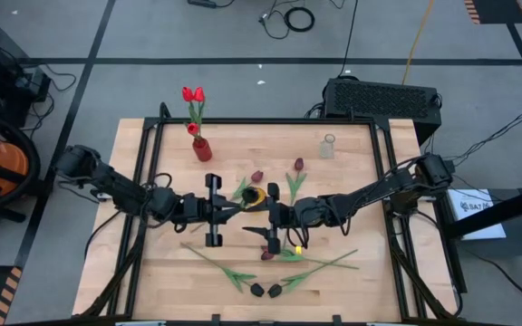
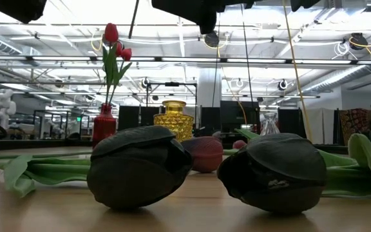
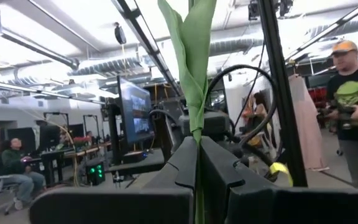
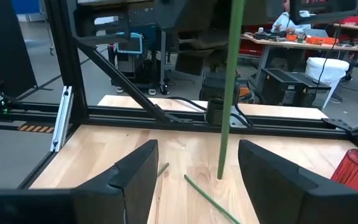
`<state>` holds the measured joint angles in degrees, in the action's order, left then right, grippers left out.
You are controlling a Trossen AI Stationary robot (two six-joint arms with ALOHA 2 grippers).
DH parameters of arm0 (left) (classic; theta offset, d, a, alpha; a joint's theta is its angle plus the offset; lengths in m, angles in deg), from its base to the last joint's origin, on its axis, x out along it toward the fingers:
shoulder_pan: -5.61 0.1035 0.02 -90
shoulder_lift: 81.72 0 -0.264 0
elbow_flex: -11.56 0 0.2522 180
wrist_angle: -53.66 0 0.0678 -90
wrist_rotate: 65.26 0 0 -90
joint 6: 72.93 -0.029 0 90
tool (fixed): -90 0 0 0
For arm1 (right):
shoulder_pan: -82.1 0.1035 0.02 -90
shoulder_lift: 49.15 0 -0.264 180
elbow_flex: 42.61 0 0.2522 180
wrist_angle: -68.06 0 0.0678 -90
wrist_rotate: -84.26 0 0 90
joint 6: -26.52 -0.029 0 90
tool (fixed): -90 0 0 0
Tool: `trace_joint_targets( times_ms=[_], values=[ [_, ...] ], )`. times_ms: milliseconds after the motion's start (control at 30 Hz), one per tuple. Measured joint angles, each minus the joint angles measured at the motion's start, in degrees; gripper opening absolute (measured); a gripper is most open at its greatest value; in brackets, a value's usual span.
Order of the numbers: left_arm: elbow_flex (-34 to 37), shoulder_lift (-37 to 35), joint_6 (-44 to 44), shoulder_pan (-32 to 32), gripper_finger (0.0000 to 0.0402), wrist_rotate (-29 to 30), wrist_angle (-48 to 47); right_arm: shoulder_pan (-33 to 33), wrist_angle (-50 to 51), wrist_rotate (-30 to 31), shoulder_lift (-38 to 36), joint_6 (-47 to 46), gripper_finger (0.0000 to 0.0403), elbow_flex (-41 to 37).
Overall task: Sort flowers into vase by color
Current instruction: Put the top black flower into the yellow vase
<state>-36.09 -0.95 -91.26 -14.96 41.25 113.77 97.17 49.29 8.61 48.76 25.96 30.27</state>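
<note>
1. The worktop [image 1: 152, 263] was made of pale wooden planks with a visible grain, inside a dark metal frame.
2. The left end effector [image 1: 234, 206] was over the middle of the worktop, with its flat dark fingers [image 3: 185, 165] pressed together on a thin green stem with a long folded leaf [image 3: 194, 56]; the stem stood upright between them.
3. The right end effector [image 1: 275, 215] was just beside it, facing it, with its two dark blocky fingers [image 4: 135, 174] standing wide apart. The same green stem [image 4: 229, 93] hung as a straight thin rod between them, touching neither.
4. A small red vase [image 1: 202, 149], with a narrow neck, stood near the far left of the worktop and held three bright red tulips [image 1: 192, 94].
5. A small clear glass vase [image 1: 327, 147] stood near the far right.
6. A yellow faceted vase [image 2: 173, 119] appeared in the low view; from above it was mostly hidden between the end effectors.
7. Other flowers lay flat on the worktop: two maroon heads [image 1: 298, 165] on the far side, and two smooth black heads [image 1: 257, 290] with long green stems on the near side.
</note>
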Motion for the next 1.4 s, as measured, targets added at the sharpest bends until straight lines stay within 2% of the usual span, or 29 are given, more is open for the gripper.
trace_joint_targets(
  times_ms=[400,533,667,1000,1200,1400],
  values=[
    [0.0,1.2,1.5,0.0,0.0011,-5.0,3.3,-0.1,-0.3,0.3,0.0,0.3,0.0220,0.0],
    [0.0,2.4,1.5,0.3,0.0011,-5.5,4.7,-0.1,-1.1,-2.6,0.0,-0.5,0.0227,0.0],
    [0.0,4.0,1.5,0.6,0.0011,-6.0,7.6,-0.1,-1.9,-3.0,0.0,-0.7,0.0228,0.0],
    [-2.0,8.8,1.5,1.4,0.0011,-9.3,11.2,-0.1,-1.9,-5.7,0.0,-0.4,0.0211,0.0],
    [-4.8,11.8,1.4,1.7,0.0011,-10.2,10.9,-0.1,-1.9,-5.7,0.0,-0.2,0.0175,0.0],
    [-4.8,11.8,1.5,1.8,0.0011,-10.4,10.9,-0.1,-1.2,-5.7,0.0,0.1,0.0092,0.0]
  ],
)
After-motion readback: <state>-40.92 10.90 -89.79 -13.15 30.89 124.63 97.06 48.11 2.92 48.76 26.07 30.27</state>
